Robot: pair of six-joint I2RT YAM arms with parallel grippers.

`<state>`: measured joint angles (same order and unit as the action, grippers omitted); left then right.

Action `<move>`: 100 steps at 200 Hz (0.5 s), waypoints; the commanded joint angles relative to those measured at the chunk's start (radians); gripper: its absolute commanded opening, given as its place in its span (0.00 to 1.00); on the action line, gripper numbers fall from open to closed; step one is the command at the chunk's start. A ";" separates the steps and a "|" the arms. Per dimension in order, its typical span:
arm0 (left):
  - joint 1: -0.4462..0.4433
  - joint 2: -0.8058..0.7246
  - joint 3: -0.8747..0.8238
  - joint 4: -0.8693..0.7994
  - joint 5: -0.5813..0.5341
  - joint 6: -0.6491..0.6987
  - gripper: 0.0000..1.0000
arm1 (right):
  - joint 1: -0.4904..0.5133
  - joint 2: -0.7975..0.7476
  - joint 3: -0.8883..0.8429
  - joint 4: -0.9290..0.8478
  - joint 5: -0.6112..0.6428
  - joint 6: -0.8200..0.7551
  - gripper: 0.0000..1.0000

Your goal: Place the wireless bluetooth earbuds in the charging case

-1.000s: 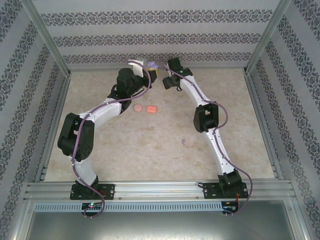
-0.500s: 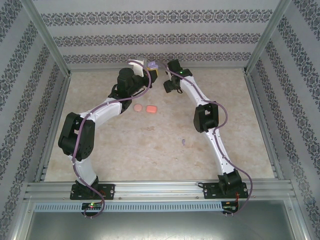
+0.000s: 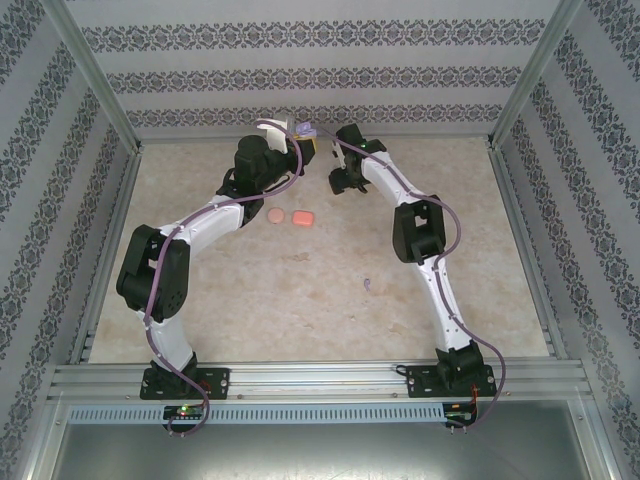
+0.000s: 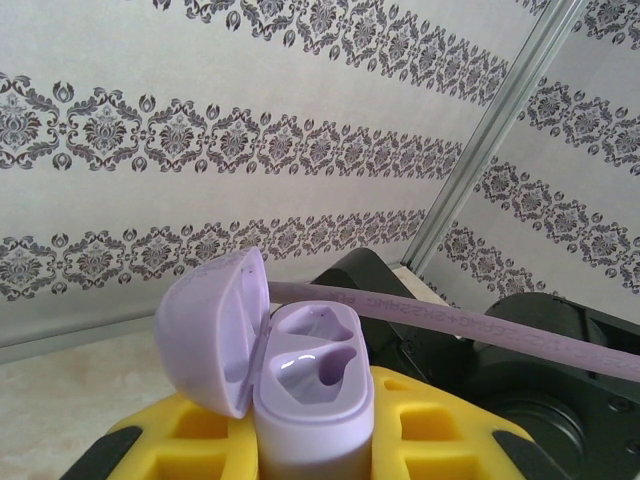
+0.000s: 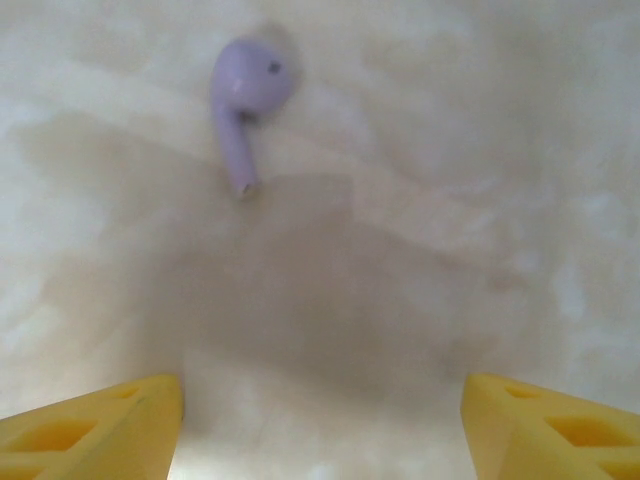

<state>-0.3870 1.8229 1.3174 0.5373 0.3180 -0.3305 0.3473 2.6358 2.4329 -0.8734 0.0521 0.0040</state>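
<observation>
Top external: I see the lilac charging case point(image 3: 306, 129) raised near the far tabletop point(image 3: 470, 250) edge.
Left wrist: my left fingers point(image 4: 440, 430) clamp it, lid open. Right wrist: my right fingers point(image 5: 90, 415) spread wide, empty, with a purple earbud point(image 5: 245, 95) lying beyond them.

It is a robotics lab test cell. Aluminium rails point(image 3: 320, 378) frame damask-papered panels point(image 3: 320, 75) around a marble-look tabletop point(image 3: 300, 300).
</observation>
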 commanded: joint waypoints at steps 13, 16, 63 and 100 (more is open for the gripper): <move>-0.012 -0.015 0.035 -0.011 0.007 0.017 0.00 | 0.012 -0.092 -0.031 0.005 -0.090 0.136 0.73; -0.012 -0.016 0.035 -0.014 0.005 0.019 0.00 | 0.012 -0.094 -0.028 0.007 -0.096 0.147 0.73; -0.003 -0.032 0.034 -0.029 -0.012 0.027 0.00 | -0.027 -0.035 0.090 0.062 -0.228 0.469 0.69; -0.003 -0.033 0.029 -0.016 -0.009 0.022 0.00 | -0.050 0.041 0.133 0.190 -0.338 0.668 0.64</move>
<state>-0.3866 1.8229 1.3182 0.5137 0.3103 -0.3195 0.3161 2.6095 2.5252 -0.7815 -0.1860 0.4793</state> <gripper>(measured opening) 0.208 0.640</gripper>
